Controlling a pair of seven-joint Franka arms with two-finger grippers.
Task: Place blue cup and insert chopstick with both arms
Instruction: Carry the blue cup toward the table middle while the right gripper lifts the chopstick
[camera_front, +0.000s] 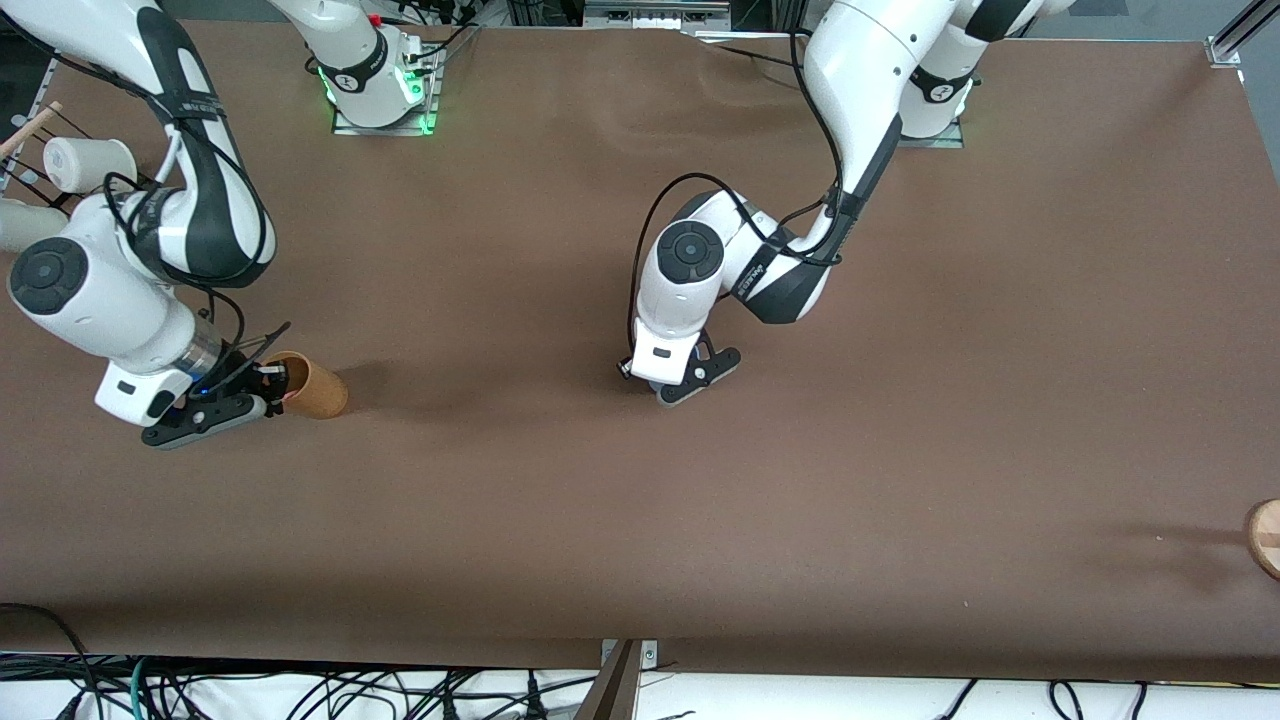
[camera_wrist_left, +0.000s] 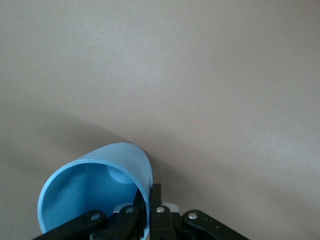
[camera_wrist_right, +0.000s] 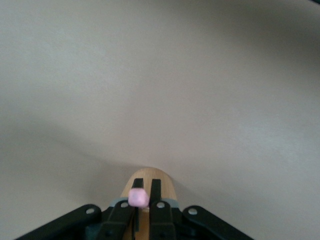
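Observation:
The blue cup (camera_wrist_left: 95, 192) shows only in the left wrist view; in the front view the left hand hides it. My left gripper (camera_wrist_left: 150, 195) is shut on the cup's wall at the rim, one finger inside and one outside. It is low over the middle of the table (camera_front: 692, 378). My right gripper (camera_wrist_right: 148, 184) is shut on the chopstick (camera_wrist_right: 138, 197), whose pink end faces the wrist camera. It is at the mouth of the tan cup (camera_front: 312, 387) near the right arm's end of the table (camera_front: 262, 388). The tan cup also shows beneath the fingers in the right wrist view (camera_wrist_right: 148, 176).
A white cup (camera_front: 88, 162) and a tan wooden stick (camera_front: 30, 127) sit on a rack at the right arm's end. A round wooden object (camera_front: 1265, 537) lies at the left arm's end, nearer the front camera. The brown table (camera_front: 900, 450) spreads around both hands.

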